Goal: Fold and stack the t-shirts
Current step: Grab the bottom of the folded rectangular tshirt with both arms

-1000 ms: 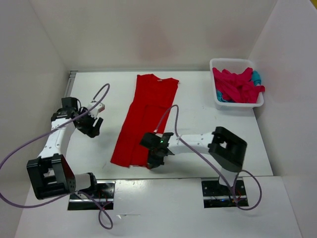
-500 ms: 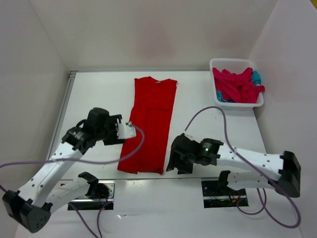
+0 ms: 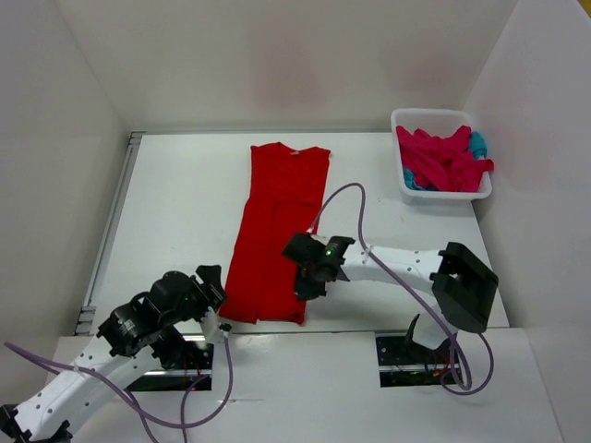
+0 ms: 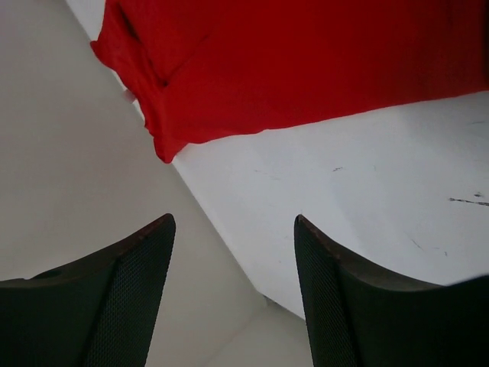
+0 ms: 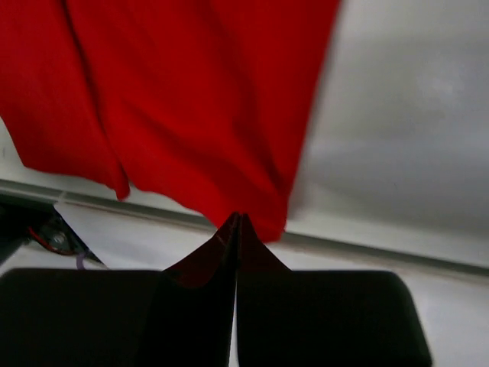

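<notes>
Red shirt [image 3: 277,221] reaches the tabletop's [image 3: 185,203] near edge. There the left tool [image 4: 233,223] gapes empty and the right tool [image 5: 237,222] is closed tight at the hem.

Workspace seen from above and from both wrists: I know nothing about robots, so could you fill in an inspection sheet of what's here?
Surface: white table, flat, faint scuffs near its front edge.
Job's things: red t-shirt lies flat, folded into a narrow strip; crimson-pink shirt and teal shirt bunched in the white basket.
Clutter: nothing seen.
Pincers: left pincer open, empty, short of the shirt's near left corner; right pincer shut at the near right corner; whether it pinches cloth cannot be told.
Cables: purple cables loop from both arms; the right one arches above the table beside the shirt.
Surroundings: white walls on three sides.
</notes>
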